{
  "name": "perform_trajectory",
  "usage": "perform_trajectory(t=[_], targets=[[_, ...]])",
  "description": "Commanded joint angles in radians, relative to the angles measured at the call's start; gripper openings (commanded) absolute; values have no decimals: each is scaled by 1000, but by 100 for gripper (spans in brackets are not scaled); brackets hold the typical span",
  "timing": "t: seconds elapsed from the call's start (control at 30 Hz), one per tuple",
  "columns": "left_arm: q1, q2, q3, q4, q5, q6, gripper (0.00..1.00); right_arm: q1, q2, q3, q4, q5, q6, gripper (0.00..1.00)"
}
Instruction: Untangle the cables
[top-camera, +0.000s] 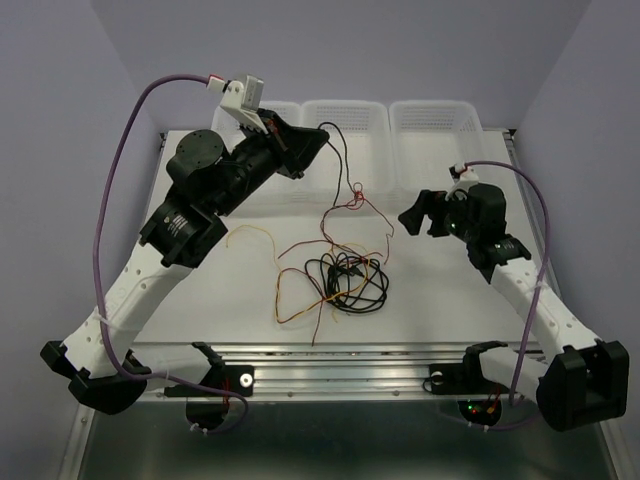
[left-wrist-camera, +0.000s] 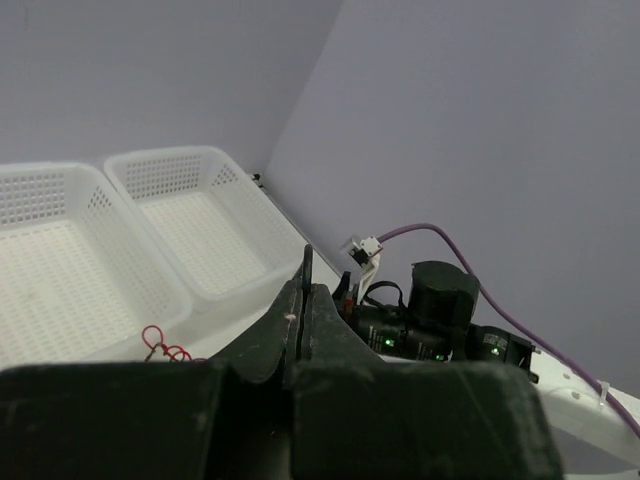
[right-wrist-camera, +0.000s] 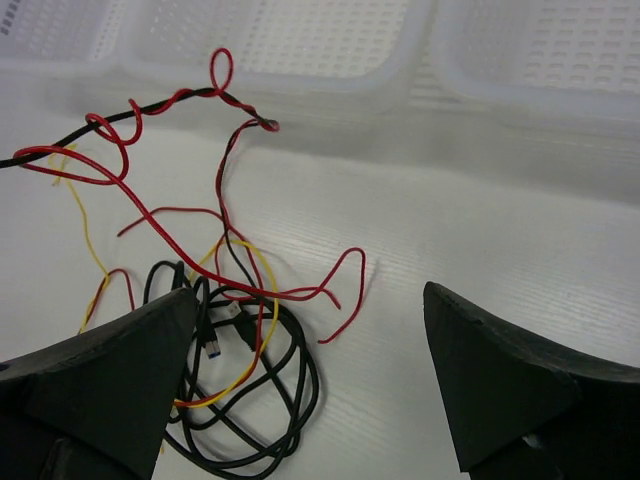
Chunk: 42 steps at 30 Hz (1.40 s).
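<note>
Three colours of cables, black, red and yellow, tangled at table centre. Left gripper pinched on black cable, held high near baskets. Right gripper spread wide, empty. Step: drawing black strand free. Next: right pins tangle.

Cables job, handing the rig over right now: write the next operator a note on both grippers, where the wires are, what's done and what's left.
Left gripper: shut, raised near the far baskets, apparently pinching the black cable partway along, which hangs down to the pile.
Right gripper: open, holding nothing, low over the table just right of the pile.
Cables: the black cable, red cable and yellow cable lie knotted mid-table; red twists round the lifted black strand.
Done: one black strand lifted, nothing freed.
Left: separate every cable.
</note>
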Motion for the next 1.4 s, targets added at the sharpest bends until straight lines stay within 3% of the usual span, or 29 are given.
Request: perform_trajectory(t=[0.0,0.17,0.43,0.63,0.73,0.77,0.8,0.87,0.9,1.03,1.17,1.27,1.37], targets=[[-3,-13,31,45,11,-9,0,8,-71,33,-8,-120,9,100],[-3,-12,31,47,18,-17,0,32,-73,33,31,-205,-60,100],[-3,-8,37,44,31,-24,0,133,105,105,52,-135,-315,100],[-3,2,43,39,61,-30,0,172,271,190,136,8,-381,100],[-3,2,45,36,62,-30,0,172,335,202,193,2,-390,100],[-3,-1,47,33,62,-30,0,172,354,203,207,-10,-391,95],[-3,-2,47,30,62,-30,0,172,361,206,218,-19,-390,83],[-3,-5,48,18,57,-29,0,172,372,234,221,-23,-369,39],[-3,-10,47,15,42,-29,0,172,366,243,221,-16,-356,1],[-3,-42,-33,5,-4,-50,0,172,322,337,161,35,-301,1],[-3,-137,-316,51,-48,-109,0,172,282,516,42,316,-226,1],[-3,-169,-430,42,-88,-164,0,172,299,705,-60,446,-203,1],[-3,-199,-583,65,-36,-185,0,172,334,850,-75,551,-230,1]])
